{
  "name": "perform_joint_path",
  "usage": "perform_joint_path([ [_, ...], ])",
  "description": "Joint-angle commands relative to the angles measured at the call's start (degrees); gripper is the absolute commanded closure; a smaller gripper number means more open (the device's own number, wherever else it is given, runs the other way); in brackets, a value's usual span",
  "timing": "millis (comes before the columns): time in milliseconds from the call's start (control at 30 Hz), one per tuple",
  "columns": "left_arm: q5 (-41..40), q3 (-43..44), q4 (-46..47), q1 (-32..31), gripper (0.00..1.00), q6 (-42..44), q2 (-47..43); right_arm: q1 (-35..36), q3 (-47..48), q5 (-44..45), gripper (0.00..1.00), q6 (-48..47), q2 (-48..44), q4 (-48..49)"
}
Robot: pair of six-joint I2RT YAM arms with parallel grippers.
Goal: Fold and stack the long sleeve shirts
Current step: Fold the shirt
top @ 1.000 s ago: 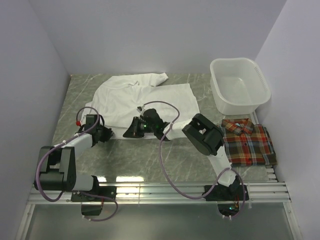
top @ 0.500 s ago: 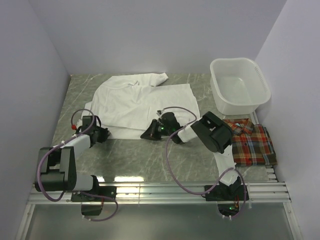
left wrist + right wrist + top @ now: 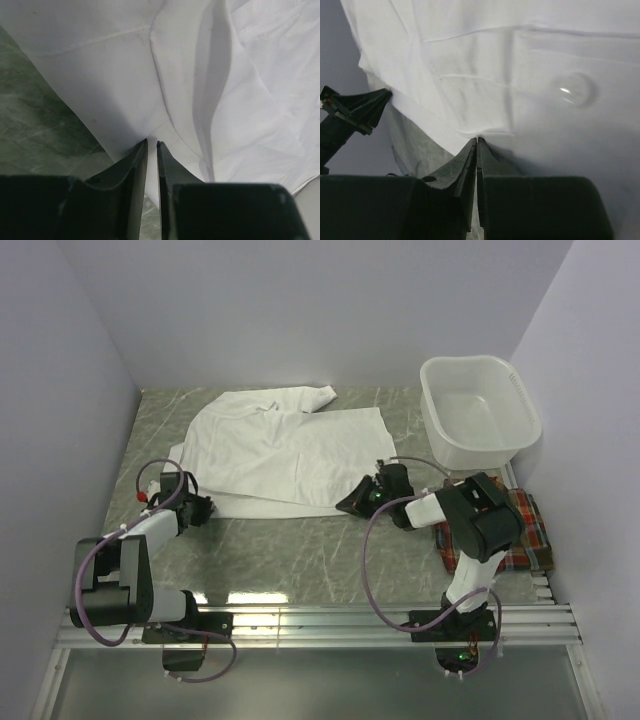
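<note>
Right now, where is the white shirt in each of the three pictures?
Top external: white shirt spread left of centre on the table.
Left wrist: white shirt fills most of the frame, above the jaws.
Right wrist: white shirt fills the top and right.
Shared landmark: its near hem, at both jaws' tips.

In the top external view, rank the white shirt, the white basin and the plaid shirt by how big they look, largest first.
Largest: white shirt, spread flat.
Next: white basin.
Smallest: plaid shirt, folded; the right arm hides part of it, so its place below the basin is unsure.
</note>
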Motion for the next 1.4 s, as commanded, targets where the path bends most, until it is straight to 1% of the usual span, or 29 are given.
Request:
perform_joint_path([
  [0,-3.25,-1.26,-3.94,0.78,0.79,0.57,-1.05,-3.04,-1.66,3.45,0.91,-4.41,-4.81,-7.75],
  [33,-3.25,-1.18,-4.03,0.78,0.79,0.66,-0.88,-3.56,-2.01,4.5,0.91,-5.38,-6.64,-10.37],
  [200,-3.25,-1.09,-4.3,1.13,0.79,0.49,-0.61,-10.06,-5.18,5.65,0.92,-7.49,-11.4,-16.27],
  [267,-3.34,-1.0,-4.3,1.22,0.79,0.48,-0.61,-12.09,-6.49,6.09,0.93,-8.19,-12.9,-17.34],
  [400,-3.43,-1.0,-4.38,1.57,0.79,0.4,-1.23,-18.32,-7.46,7.49,0.93,-10.39,-16.58,-22.07],
  [467,-3.51,-0.82,-4.56,1.66,0.79,0.48,-1.49,-19.74,-7.73,6.01,0.94,-10.92,-17.47,-21.91],
  [567,-3.52,-0.65,-4.91,2.1,0.79,0.66,-1.49,-20.27,-6.59,7.75,0.94,-11.8,-19.66,-24.98],
  [667,-3.69,-0.47,-5.44,2.19,0.78,0.75,-1.67,-20.27,-5.36,11.79,0.94,-11.98,-22.3,-29.63],
  [700,-3.69,-0.38,-5.53,2.36,0.77,0.75,-1.84,-20.27,-4.92,14.33,0.94,-12.15,-23.09,-32.26],
  [767,-3.43,-0.04,-5.88,2.36,0.75,1.27,-2.46,-20.36,-3.78,16.45,0.94,-12.5,-23.62,-33.86],
  [800,-3.51,0.23,-6.4,2.36,0.73,1.45,-3.5,-20.44,-3.43,17.42,0.94,-12.68,-23.8,-36.74],
  [833,-3.78,0.49,-6.58,2.45,0.71,1.71,-4.21,-20.36,-3.07,18.99,0.94,-12.85,-23.89,-37.55],
  [1000,-5.88,2.86,-8.34,2.71,0.61,4.09,-8.51,-20.36,-1.75,19.19,0.94,-14.08,-24.33,-38.7],
  [1100,-7.9,4.36,-9.48,2.8,0.6,5.93,-9.4,-20.27,-0.88,18.4,0.93,-15.4,-24.42,-38.96],
  [1200,-8.44,4.54,-8.52,3.15,0.6,6.72,-8.62,-20.18,-0.26,18.39,0.93,-16.28,-24.5,-39.49],
  [1367,-7.47,4.98,-7.11,4.82,0.65,6.2,-3.61,-20.18,-0.08,18.4,0.93,-16.64,-24.24,-39.84],
])
